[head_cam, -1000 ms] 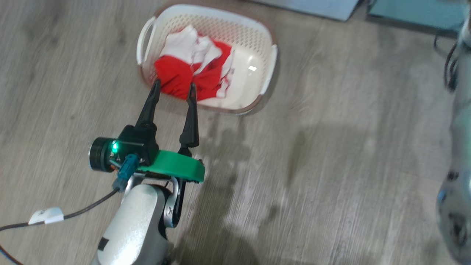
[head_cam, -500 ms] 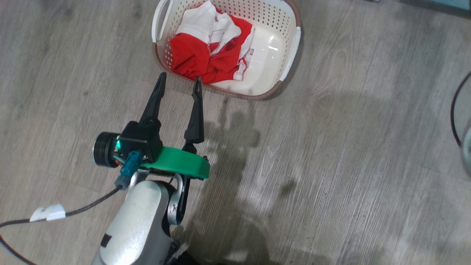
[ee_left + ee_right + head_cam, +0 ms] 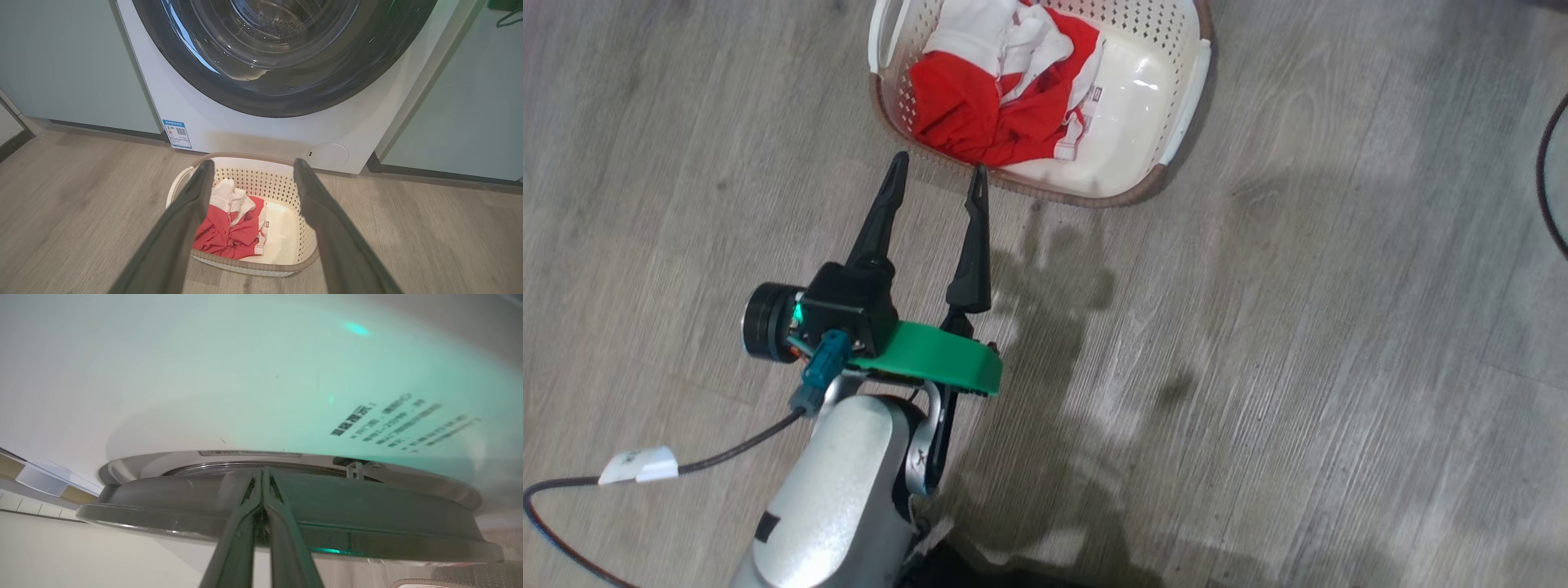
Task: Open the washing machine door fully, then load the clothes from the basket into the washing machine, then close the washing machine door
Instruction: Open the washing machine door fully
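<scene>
Hovering spread wide and empty, the left jaws point at the clothes [image 3: 996, 106] heaped in the left of the basket [image 3: 1152, 37] on the floor.
Likely soft, light and floppy, the bundle should be pinched deep in its red middle; the right jaws, pressed closed and holding nothing, sit by the door [image 3: 367, 514] rim.

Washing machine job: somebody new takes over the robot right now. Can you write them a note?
Left hand: open, empty, pointing at the near edge of the basket.
Right hand: shut, holding nothing, tips at the rim of the washing machine door.
Clothes: in the basket, which sits just before the washing machine.
Done: nothing sure; the door is at most slightly ajar.
Left: open the door fully, load the clothes, close the door.
</scene>
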Controlling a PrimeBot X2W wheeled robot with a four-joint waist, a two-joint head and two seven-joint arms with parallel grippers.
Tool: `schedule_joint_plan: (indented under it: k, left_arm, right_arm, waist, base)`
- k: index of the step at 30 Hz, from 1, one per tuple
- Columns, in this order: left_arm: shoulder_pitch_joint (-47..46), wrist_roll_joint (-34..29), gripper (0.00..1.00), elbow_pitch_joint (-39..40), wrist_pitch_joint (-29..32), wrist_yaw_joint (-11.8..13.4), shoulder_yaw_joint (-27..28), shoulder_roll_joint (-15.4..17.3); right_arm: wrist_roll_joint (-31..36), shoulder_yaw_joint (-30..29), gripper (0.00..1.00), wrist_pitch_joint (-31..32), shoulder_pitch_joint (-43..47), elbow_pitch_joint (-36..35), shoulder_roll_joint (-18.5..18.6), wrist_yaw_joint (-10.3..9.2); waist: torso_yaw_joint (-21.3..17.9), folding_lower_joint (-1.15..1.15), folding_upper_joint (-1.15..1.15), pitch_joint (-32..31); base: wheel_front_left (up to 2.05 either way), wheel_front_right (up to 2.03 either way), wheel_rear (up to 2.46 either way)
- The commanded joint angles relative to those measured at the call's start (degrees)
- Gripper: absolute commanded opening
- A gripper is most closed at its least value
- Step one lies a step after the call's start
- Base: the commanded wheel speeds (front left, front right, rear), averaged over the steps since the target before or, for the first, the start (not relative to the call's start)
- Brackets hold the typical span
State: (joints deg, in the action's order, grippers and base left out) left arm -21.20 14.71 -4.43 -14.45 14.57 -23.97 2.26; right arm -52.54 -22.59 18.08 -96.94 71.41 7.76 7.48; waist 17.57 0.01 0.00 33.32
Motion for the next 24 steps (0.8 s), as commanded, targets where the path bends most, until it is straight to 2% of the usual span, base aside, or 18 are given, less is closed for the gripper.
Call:
schedule_joint_plan:
  k: [1, 13, 24]
  left_arm:
    - [-0.6, 0.3, 1.0, 2.2, -0.5, 0.5, 1.4, 0.6]
    - [-1.5, 0.7, 1.0, 2.6, -0.5, 1.0, 0.6, 0.6]
    - [-2.3, 0.5, 1.0, 2.6, -0.5, 1.2, 0.3, 0.6]
  right_arm:
    - [0.9, 0.5, 0.0, 0.2, -4.6, -0.8, -1.1, 0.01]
    - [2.4, -0.1, 0.0, 2.8, -7.8, 2.2, -0.4, 0.01]
    - [3.0, -0.3, 0.0, 8.3, -6.9, 2.5, -1.0, 0.01]
  waist:
    - [0.3, -0.01, 0.0, 0.5]
    - [1.2, -0.01, 0.0, 2.2]
    - [0.8, -0.01, 0.0, 2.1]
  base:
    - [0.0, 0.0, 0.0]
    - [0.0, 0.0, 0.0]
    - [0.0, 0.0, 0.0]
